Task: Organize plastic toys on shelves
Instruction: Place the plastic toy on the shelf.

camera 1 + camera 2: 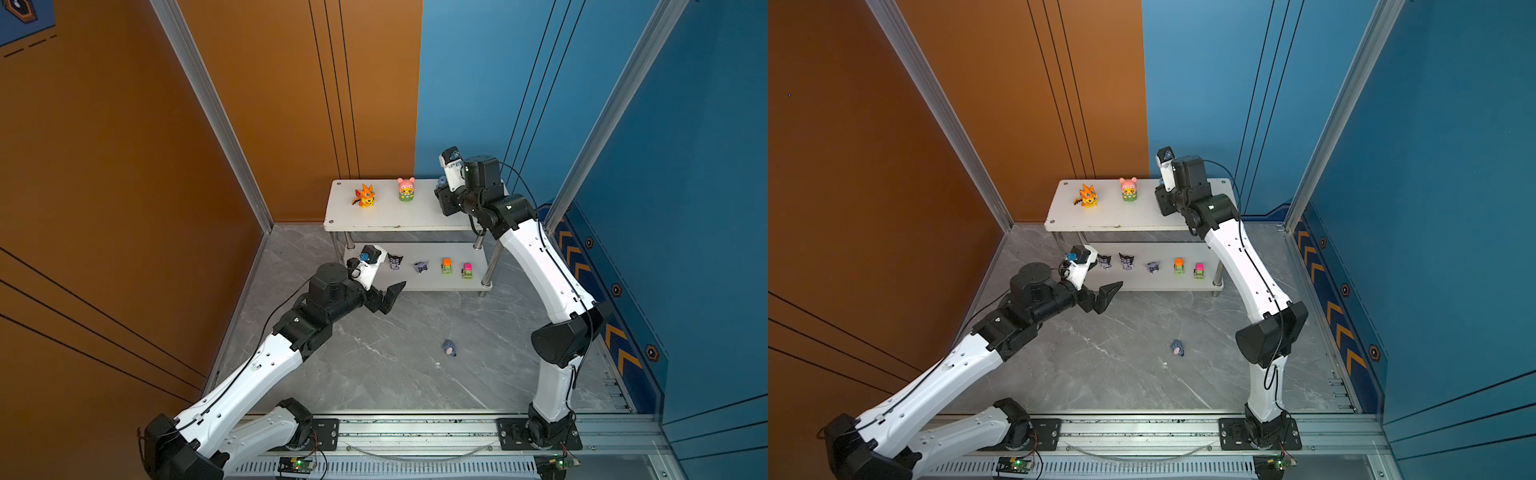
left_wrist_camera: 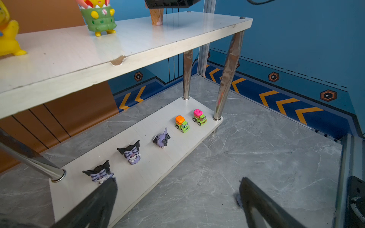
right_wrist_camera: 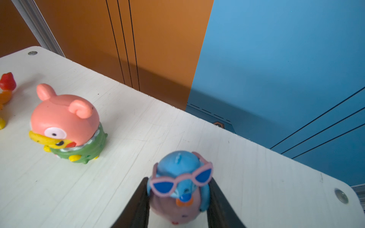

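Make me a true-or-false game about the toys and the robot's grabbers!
1. The right gripper is squeezing the blue toy. True.
2. The two green cars sit on the top shelf. False: the green cars sit on the bottom shelf.
3. The left gripper is open and holds nothing. True.
4. The grey toy is on a shelf. False: the grey toy lies on the floor.
5. The orange dragon stands on the top shelf. True.
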Robot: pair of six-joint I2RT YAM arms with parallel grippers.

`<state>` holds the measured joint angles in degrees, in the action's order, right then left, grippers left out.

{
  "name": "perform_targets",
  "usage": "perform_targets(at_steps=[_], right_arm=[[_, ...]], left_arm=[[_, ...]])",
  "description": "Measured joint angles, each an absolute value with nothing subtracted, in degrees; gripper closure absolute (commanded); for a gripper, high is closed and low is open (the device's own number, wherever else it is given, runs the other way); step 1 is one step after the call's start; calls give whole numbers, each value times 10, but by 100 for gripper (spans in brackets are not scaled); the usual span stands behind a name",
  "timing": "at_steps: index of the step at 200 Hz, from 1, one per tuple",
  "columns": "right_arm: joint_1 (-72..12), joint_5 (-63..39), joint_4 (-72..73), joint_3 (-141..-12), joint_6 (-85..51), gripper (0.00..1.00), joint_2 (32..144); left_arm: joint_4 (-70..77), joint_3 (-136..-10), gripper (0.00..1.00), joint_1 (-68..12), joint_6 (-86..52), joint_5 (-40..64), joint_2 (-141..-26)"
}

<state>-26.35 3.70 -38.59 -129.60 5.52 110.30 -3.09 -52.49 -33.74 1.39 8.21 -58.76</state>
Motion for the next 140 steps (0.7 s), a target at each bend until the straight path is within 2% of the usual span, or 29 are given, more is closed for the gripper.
perform_targets(at_steps=[14, 47, 93, 140], right_arm=[[-262, 32, -383, -1293, 53, 52, 1101], [-255, 23, -389, -1282, 44, 34, 1098], [-249, 10, -395, -1265, 37, 21, 1098], [-249, -5, -394, -1239, 31, 20, 1069]], left_arm=[[-31, -525, 2, -337, 14, 82, -588], [-30, -525, 2, -337, 10, 82, -588], [-30, -525, 2, -337, 10, 82, -588], [-30, -525, 2, -337, 10, 84, -588]])
